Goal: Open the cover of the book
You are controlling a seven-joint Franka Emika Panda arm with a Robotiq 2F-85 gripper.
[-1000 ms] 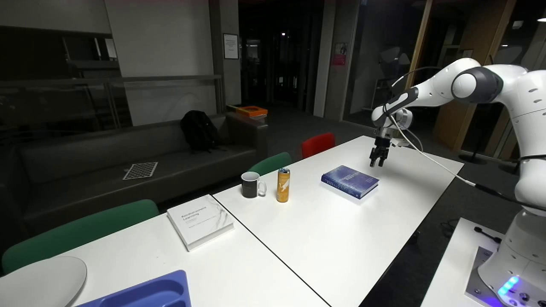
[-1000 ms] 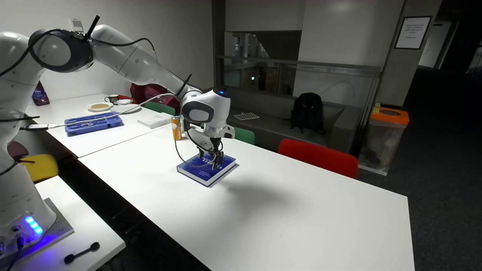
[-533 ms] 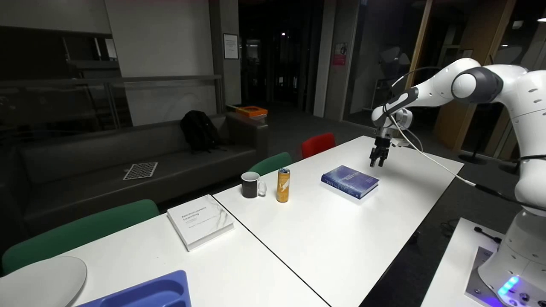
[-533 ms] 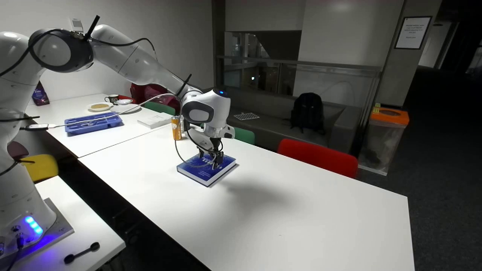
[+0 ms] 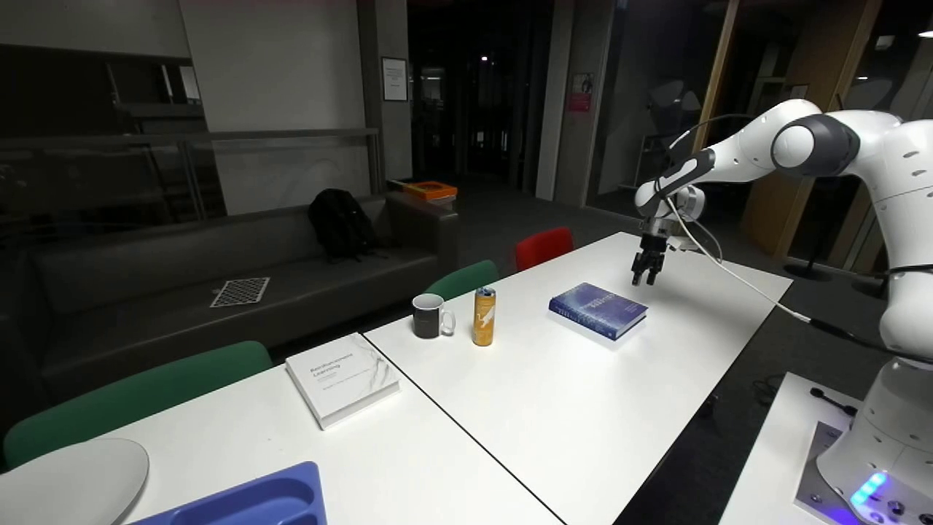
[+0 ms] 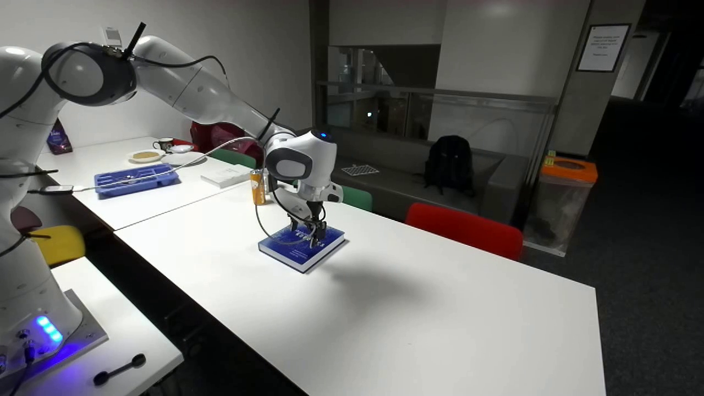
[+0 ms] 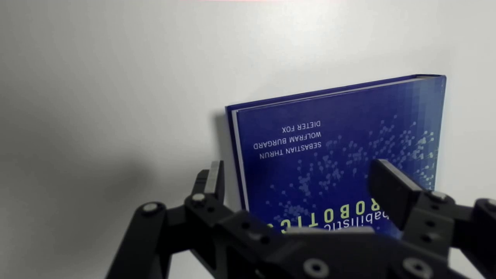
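Note:
The thick blue book lies flat and closed on the white table; it also shows in an exterior view. Its blue cover, with white and green lettering, faces up in the wrist view and appears upside down. My gripper is open and empty, in the air above table height, pointing down. In an exterior view the gripper overlaps part of the book. In the wrist view the gripper has one finger past the book's page edge and the other over the cover. The book's near part is hidden behind the gripper.
An orange can and a dark mug stand beside the book. A white book and a blue tray lie on the adjoining table. A white cable hangs along the arm.
The cable near the arm's base has shifted slightly. The arm, gripper and book have not visibly moved.

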